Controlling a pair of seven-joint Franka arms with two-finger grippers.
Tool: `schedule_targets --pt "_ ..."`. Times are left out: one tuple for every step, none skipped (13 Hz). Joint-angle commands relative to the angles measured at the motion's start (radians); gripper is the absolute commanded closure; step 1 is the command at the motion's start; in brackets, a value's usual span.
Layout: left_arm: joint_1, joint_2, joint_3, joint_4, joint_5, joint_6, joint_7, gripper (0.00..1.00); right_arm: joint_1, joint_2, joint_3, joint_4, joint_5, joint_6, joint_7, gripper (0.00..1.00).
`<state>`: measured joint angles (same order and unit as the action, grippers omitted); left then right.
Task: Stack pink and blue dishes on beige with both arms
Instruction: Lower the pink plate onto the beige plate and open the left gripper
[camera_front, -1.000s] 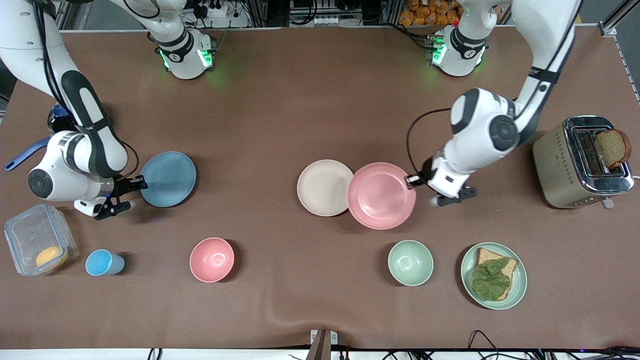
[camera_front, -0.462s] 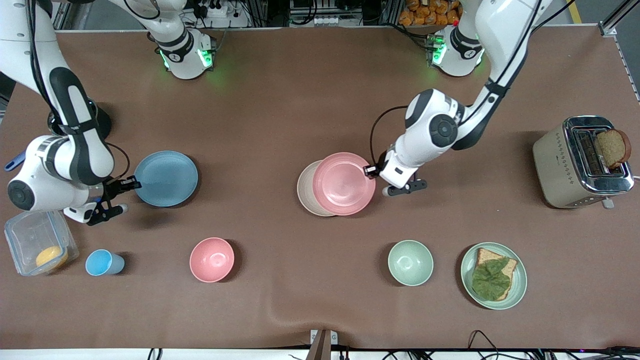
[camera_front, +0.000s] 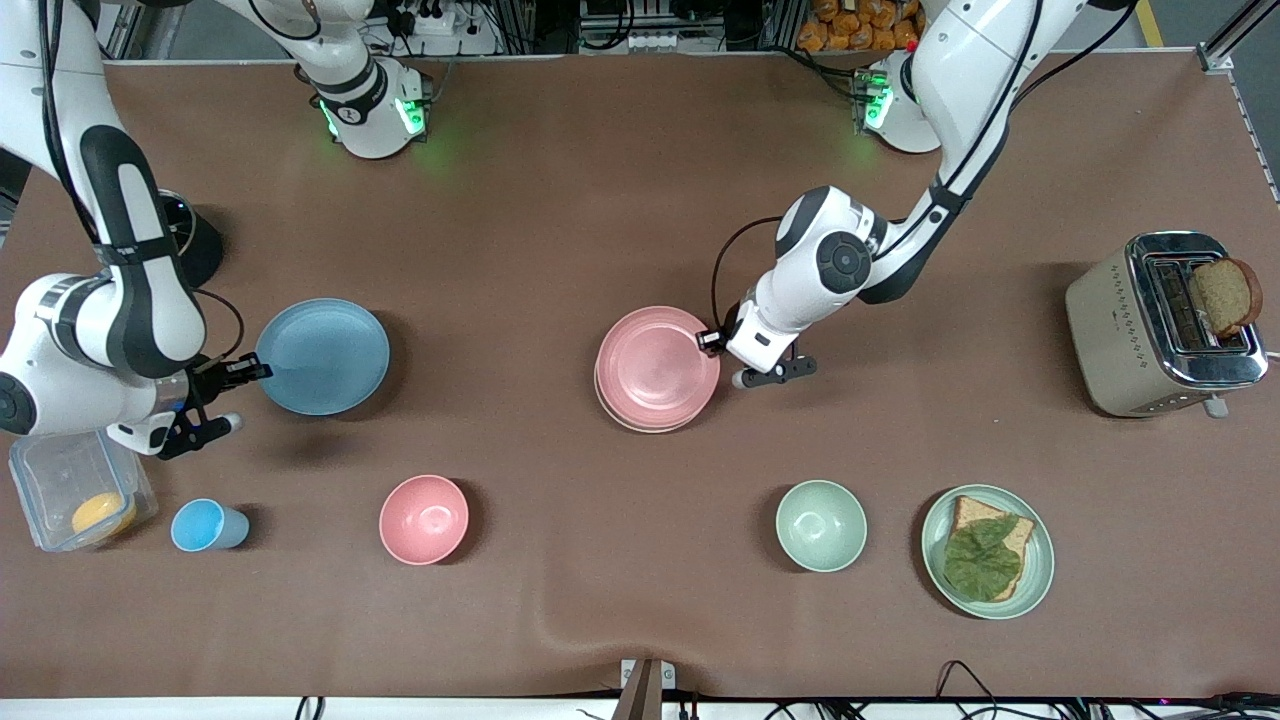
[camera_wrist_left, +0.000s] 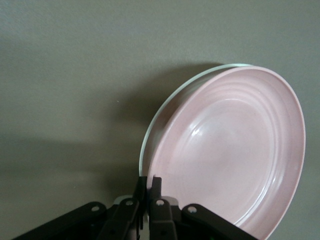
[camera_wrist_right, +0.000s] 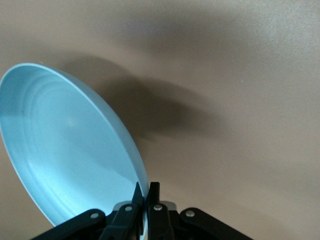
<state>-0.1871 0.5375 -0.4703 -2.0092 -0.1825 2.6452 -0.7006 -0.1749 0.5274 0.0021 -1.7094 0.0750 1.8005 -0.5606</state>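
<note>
The pink plate (camera_front: 657, 364) sits almost squarely over the beige plate (camera_front: 625, 418), of which only a thin rim shows. My left gripper (camera_front: 712, 341) is shut on the pink plate's rim at the edge toward the left arm's end. In the left wrist view the pink plate (camera_wrist_left: 235, 150) fills the lower right of the frame with the beige plate's pale rim (camera_wrist_left: 165, 111) showing under it, my left gripper (camera_wrist_left: 149, 186) pinching the rim. The blue plate (camera_front: 322, 356) hangs tilted above the table near the right arm's end, held at its rim by my shut right gripper (camera_front: 250, 372). The right wrist view shows the blue plate (camera_wrist_right: 70, 150) in my right gripper (camera_wrist_right: 146, 192).
A pink bowl (camera_front: 424, 519), green bowl (camera_front: 821, 525) and green plate with bread (camera_front: 987, 551) lie nearer the camera. A small blue cup (camera_front: 205, 526) and clear container (camera_front: 75, 490) sit by the right arm. A toaster (camera_front: 1165, 325) stands at the left arm's end.
My left gripper carried the pink plate from beside the beige plate to directly over it. My right gripper lifted the blue plate a little and drew it slightly toward the right arm's end.
</note>
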Motion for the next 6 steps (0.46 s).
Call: schedule_targets --pt "-0.026 0.012 0.01 0.018 -0.006 0.007 -0.022 1.0 0.021 0.006 -0.005 0.066 0.026 -0.072 0.02 1.0" --pt "-0.031 0.016 0.016 0.02 -0.005 0.009 -0.023 1.0 0.028 0.006 -0.005 0.074 0.026 -0.084 0.042 1.0" --pt "-0.041 0.018 0.018 0.021 -0.005 0.009 -0.023 1.0 0.034 0.005 -0.005 0.082 0.026 -0.093 0.054 1.0" --pt "-0.044 0.025 0.025 0.024 -0.005 0.009 -0.023 1.0 0.041 0.005 -0.005 0.091 0.026 -0.108 0.066 1.0" --pt "-0.061 0.029 0.036 0.026 -0.005 0.012 -0.023 1.0 0.052 0.005 -0.005 0.105 0.026 -0.127 0.086 1.0" --pt "-0.089 0.033 0.061 0.027 -0.005 0.018 -0.026 1.0 0.058 0.003 -0.004 0.112 0.029 -0.147 0.108 1.0"
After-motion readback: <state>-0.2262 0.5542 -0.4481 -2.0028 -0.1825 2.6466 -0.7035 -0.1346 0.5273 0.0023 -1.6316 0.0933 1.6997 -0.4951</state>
